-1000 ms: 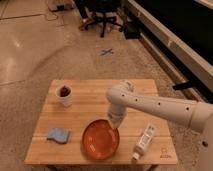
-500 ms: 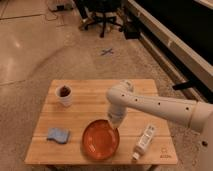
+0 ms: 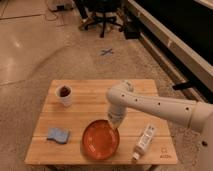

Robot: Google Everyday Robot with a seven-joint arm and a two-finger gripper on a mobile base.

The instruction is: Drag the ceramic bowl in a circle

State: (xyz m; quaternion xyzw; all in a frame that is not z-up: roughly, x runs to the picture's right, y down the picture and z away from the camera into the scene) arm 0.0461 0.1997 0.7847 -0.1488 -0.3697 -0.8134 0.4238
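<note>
The tool hangs from the end of 1 white arm that reaches in from the right and bends down over the bench. It sits right at the far right rim of the ceramic bowl, and it looks to be touching or just inside that rim, though I cannot tell whether it is clamped on the edge, spread apart or closed together

There is 1 ceramic bowl, wide, shallow and orange-red, resting on the near middle of the bench, close to the front edge. Just to its right lies 1 white bottle on its side, running at an angle from the bench's right half down toward the near edge, close beside the bowl but apart from it. To the bowl's left, well apart, lies 1 blue sponge near the front left corner. Further back on the left stands 1 small white cup with dark contents, upright

Beyond the bench, on the pale speckled floor, I count 1 blue cross mark, and further off 1 black office chair. Along the right runs a long dark counter
</note>
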